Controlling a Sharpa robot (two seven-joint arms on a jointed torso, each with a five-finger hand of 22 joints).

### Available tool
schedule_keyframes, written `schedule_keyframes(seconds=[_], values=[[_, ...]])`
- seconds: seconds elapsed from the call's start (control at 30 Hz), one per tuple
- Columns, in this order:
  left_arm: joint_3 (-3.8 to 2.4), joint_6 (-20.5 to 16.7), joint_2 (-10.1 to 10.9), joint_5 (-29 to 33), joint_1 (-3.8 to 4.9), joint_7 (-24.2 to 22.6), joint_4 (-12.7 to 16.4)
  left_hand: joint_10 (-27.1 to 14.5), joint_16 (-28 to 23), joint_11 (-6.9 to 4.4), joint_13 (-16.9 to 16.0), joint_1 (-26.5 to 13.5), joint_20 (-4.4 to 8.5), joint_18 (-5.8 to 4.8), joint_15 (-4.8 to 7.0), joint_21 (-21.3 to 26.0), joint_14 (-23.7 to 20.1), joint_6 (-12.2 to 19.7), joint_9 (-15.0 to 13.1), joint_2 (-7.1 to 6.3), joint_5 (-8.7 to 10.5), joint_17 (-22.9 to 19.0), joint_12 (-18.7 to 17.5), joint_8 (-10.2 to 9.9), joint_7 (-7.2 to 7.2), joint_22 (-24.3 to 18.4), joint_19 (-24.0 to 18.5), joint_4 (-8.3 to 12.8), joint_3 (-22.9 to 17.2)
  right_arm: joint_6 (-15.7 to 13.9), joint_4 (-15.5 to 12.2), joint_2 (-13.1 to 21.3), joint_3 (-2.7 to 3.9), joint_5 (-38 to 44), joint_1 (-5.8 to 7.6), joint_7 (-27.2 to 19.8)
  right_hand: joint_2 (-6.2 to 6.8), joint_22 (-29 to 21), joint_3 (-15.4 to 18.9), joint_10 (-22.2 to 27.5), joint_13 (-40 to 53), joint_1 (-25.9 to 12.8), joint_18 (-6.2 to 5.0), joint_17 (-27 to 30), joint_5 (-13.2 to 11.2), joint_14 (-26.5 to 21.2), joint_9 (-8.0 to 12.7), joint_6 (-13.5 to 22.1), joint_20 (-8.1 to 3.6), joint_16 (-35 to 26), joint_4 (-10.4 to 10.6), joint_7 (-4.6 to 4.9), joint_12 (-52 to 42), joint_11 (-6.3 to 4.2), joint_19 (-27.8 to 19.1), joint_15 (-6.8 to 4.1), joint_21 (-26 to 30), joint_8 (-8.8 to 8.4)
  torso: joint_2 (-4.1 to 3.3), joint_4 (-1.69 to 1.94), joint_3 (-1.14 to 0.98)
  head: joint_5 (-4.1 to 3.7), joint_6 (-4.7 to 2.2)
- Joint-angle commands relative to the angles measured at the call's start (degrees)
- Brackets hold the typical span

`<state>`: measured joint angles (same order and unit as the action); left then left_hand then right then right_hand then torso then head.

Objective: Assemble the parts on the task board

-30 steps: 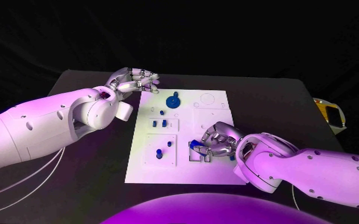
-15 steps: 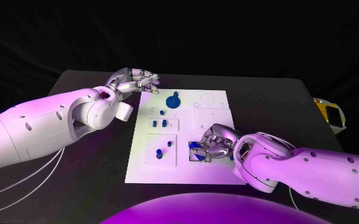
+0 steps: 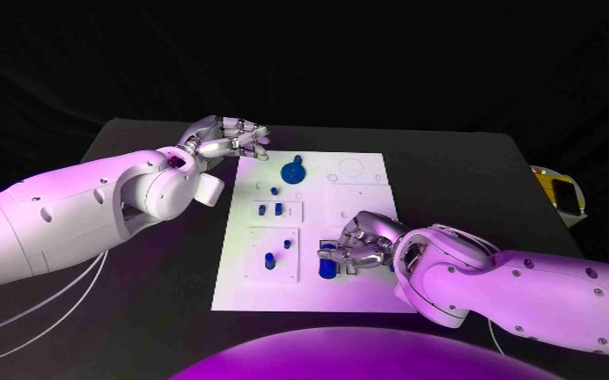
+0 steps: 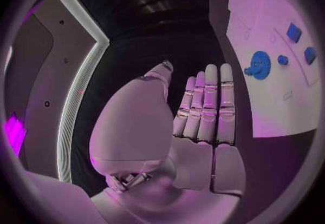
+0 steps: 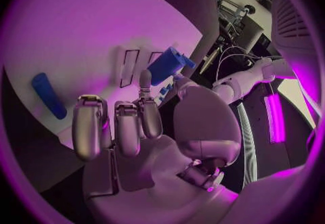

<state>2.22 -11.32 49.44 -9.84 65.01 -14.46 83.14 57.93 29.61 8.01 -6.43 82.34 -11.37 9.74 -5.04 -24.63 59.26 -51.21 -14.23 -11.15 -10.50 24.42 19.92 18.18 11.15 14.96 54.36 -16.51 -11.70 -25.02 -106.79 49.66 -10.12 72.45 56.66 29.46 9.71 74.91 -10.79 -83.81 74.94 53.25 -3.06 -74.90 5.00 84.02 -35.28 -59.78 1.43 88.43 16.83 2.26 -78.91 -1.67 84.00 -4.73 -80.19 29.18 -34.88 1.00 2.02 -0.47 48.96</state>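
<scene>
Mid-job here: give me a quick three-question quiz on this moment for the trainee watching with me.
1. True or false: the right hand pinches a blue part over the task board.
2. Where is the left hand?
A. pressing on the blue gear
B. off the board's far left corner, holding nothing
C. at the board's near edge
3. Fill in: the blue gear lies on the board's ____ half, far or near.

Key: 1 true; 2 B; 3 far.
</scene>
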Motion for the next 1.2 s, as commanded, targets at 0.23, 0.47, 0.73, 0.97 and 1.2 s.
schedule_keyframes(seconds=[0.23,0.47,0.73,0.97,1.2], values=[[-0.04,1.00,0.05,-0.14,0.01,0.15,0.06,-0.41,-0.33,-0.05,-0.04,0.18,-0.09,0.66,0.02,0.33,-0.24,0.12,0.10,0.52,-0.20,0.10,0.24,0.30,0.07,-0.09,0.32,-0.01,0.39,0.49,-0.79,0.43,0.01,2.76,-0.08,-0.53,-4.03,12.48,11.12,-1.16,6.05,-0.65,1.09,-10.24,-1.25,5.06,0.38,0.57,-0.15,0.26,0.03,-0.03,-0.07,-0.11,2.67,-0.38,-0.29,0.87,-0.01,0.03,-0.06,-0.03,0.07],[-0.04,1.04,0.17,-0.21,0.01,0.29,0.07,-0.54,-0.40,0.00,-0.03,0.27,-0.12,0.65,-0.03,0.44,-0.35,0.17,0.14,0.57,-0.19,0.14,0.22,0.29,0.13,-0.16,0.28,-0.03,0.48,0.61,-1.76,1.61,0.01,3.36,-0.08,-1.24,-5.61,12.55,12.93,-1.32,6.33,2.69,1.14,-10.50,0.77,5.11,0.59,0.58,-0.17,0.33,-0.12,-0.09,-0.17,-0.16,2.76,-0.42,-0.53,1.08,-0.01,-0.03,-0.04,0.02,0.12],[-0.04,1.08,0.29,-0.23,0.01,0.45,-0.03,-0.60,-0.45,0.03,-0.03,0.33,-0.14,0.65,-0.06,0.51,-0.43,0.19,0.15,0.60,-0.19,0.16,0.22,0.29,0.15,-0.20,0.26,-0.03,0.52,0.71,-3.08,3.93,0.05,4.56,0.06,-2.11,-6.21,12.68,13.83,-1.49,6.66,5.70,1.24,-11.07,2.08,5.22,0.77,0.61,-0.19,0.48,-0.26,-0.13,-0.41,-0.18,2.93,-0.44,-1.02,1.18,0.04,-0.13,-0.05,0.24,0.23],[-0.04,1.14,0.20,-0.24,0.01,0.51,-0.13,-0.65,-0.51,0.05,-0.04,0.38,-0.16,0.64,-0.09,0.58,-0.51,0.20,0.17,0.63,-0.19,0.17,0.23,0.30,0.17,-0.24,0.23,-0.04,0.56,2.30,-3.59,4.12,0.06,3.99,0.15,-3.32,-6.63,12.77,14.63,-1.70,7.01,8.46,1.30,-11.38,2.49,5.28,0.92,0.48,-0.25,0.57,-0.38,-0.23,-0.70,-0.28,3.03,-0.51,-1.33,1.32,-0.02,-0.01,-0.05,0.03,0.22],[-0.04,1.17,0.16,-0.25,0.01,0.57,-0.14,-0.65,-0.51,0.05,-0.04,0.38,-0.16,0.64,-0.09,0.58,-0.51,0.20,0.17,0.63,-0.19,0.17,0.23,0.30,0.17,-0.24,0.23,-0.04,0.56,3.26,-2.96,3.57,0.07,3.75,0.17,-3.19,-7.24,12.79,15.00,-1.74,7.13,11.28,1.32,-11.46,2.63,5.29,1.15,0.56,-0.28,0.59,-0.42,-0.26,-0.71,-0.31,3.05,-0.54,-1.42,1.28,-0.03,0.04,-0.01,-0.13,0.34]])
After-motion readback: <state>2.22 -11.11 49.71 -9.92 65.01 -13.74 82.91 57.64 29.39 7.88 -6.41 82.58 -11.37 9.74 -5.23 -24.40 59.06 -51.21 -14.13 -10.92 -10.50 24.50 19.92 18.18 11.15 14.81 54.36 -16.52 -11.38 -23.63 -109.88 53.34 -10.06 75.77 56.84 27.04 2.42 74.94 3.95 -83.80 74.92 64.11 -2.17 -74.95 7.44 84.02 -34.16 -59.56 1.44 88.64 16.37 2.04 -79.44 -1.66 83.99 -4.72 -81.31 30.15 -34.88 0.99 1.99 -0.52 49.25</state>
